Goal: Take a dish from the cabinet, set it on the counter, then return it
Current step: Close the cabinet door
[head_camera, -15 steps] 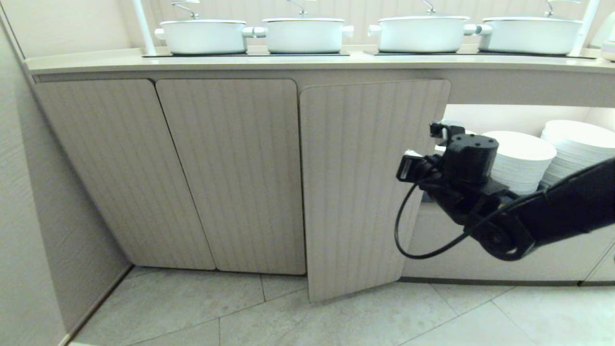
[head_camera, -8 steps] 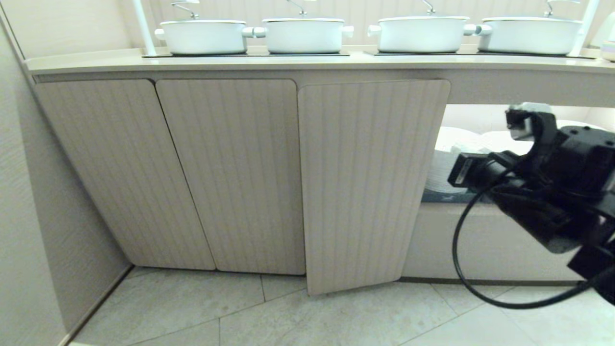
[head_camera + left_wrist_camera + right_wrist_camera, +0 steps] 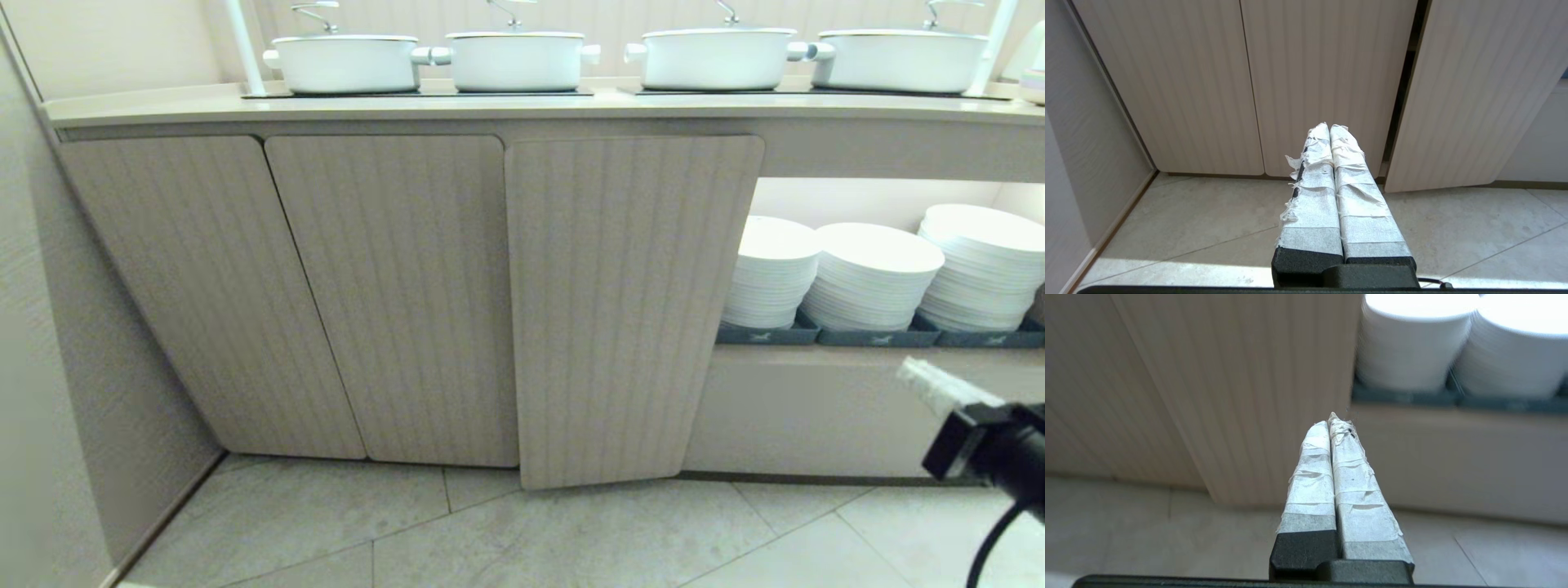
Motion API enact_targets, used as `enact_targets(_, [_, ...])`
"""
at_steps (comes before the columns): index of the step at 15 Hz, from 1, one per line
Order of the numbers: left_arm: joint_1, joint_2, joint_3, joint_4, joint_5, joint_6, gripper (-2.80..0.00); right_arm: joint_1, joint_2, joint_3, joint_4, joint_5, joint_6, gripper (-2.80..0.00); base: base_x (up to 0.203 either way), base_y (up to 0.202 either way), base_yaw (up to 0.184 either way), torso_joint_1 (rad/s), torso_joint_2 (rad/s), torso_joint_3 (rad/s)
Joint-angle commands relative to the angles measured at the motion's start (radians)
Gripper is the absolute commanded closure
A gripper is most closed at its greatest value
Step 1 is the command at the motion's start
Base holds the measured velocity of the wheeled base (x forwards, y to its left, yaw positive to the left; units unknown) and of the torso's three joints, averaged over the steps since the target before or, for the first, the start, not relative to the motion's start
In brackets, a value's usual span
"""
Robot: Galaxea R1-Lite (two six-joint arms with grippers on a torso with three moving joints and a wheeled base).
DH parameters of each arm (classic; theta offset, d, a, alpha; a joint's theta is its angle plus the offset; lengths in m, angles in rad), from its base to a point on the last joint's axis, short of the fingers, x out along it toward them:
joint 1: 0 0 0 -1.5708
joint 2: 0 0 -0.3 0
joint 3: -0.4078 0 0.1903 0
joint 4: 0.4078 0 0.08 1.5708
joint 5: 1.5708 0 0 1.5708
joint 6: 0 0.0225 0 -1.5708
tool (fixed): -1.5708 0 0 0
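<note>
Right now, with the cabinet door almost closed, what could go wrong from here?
1. The third door stands slightly ajar, a dark gap at its edge; it may not sit flush unless pushed again.
2. The right tool is shut and empty to the right of that door; swinging sideways could knock the plate stacks.
3. No bowl is visible; whether it is inside cannot be confirmed.

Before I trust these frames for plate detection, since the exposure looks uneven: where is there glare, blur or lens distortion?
Right wrist view: the tops of the stacked flat white plates are blown out to glare and everything behind the taped right tool looks soft. Head view: the long cream-beige countertop bows and the fluted beige cabinet doors splay, which is wide-angle distortion. Left wrist view: sharp, with a bright band on the pale floor tiles.
</note>
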Motion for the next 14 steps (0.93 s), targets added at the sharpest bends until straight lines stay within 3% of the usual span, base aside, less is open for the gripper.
enact_targets(1, [0.0,0.0,0.001,-0.001,0.0,0.0,0.0,-0.022,-0.131,0.099,0.011,0.013,-0.005,0.0,0.0,0.0,0.0,0.0,0.0,0.0])
enact_targets(3, [0.0,0.0,0.0,-0.001,0.0,0.0,0.0,-0.056,-0.207,0.179,0.038,0.045,-0.035,0.0,0.0,0.0,0.0,0.0,0.0,0.0])
enact_targets(7, [0.0,0.0,0.0,-0.001,0.0,-0.001,0.0,-0.122,-0.379,0.196,0.325,0.087,-0.052,0.0,0.0,0.0,0.0,0.0,0.0,0.0])
enact_targets(12, [0.0,0.0,0.0,-0.001,0.0,0.0,0.0,-0.158,-0.747,0.196,0.655,0.098,-0.056,0.0,0.0,0.0,0.0,0.0,0.0,0.0])
enact_targets(14, [0.0,0.0,0.001,-0.001,0.0,-0.001,0.0,-0.174,-0.857,0.196,0.728,0.168,-0.063,0.0,0.0,0.0,0.0,0.0,0.0,0.0])
